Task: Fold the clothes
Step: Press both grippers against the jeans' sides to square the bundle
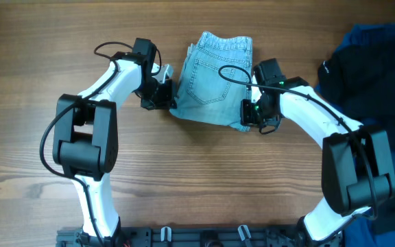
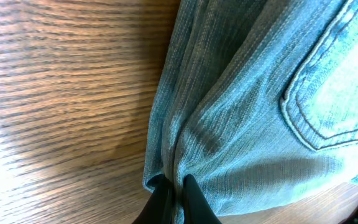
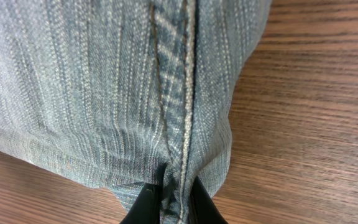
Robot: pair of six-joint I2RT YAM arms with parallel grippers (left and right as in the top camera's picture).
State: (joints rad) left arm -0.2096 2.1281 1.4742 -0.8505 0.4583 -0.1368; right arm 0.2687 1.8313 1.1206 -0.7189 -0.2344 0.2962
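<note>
Wood-grain surface point(image 1: 184, 178) all around, brown planks running side to side, and both arms are working at its upper middle. Left pincer point(image 1: 164, 101) is clamped down tight on the lower-left corner of the denim shorts point(image 1: 214, 79). In the left wrist view its two dark fingertips point(image 2: 188, 186) are squeezed together, with a fold of the light-blue denim bunched up between them right at the fabric's edge. Right pincer point(image 1: 249, 118) is doing the same thing on the lower-right corner. Its wrist view shows the tips point(image 3: 199, 200) pinched shut on the hem, right where a stitched side seam point(image 3: 176, 93) runs down into them. Moving out from there, the shorts lie flat between the two arms, with the waistband point(image 1: 225, 42) toward the top of the frame and the hemmed end toward the bottom. One patch pocket point(image 1: 208, 75) faces up, and its curved stitching shows at the right of the left wrist view too. Only one pocket shows from overhead, so the shorts look narrow. Well off to the right of the frame sits a black garment point(image 1: 341, 75) with a tiny white mark, and some dark-blue fabric point(image 1: 382, 41) is piled behind it in the upper-right corner. Neither one touches the denim.
</note>
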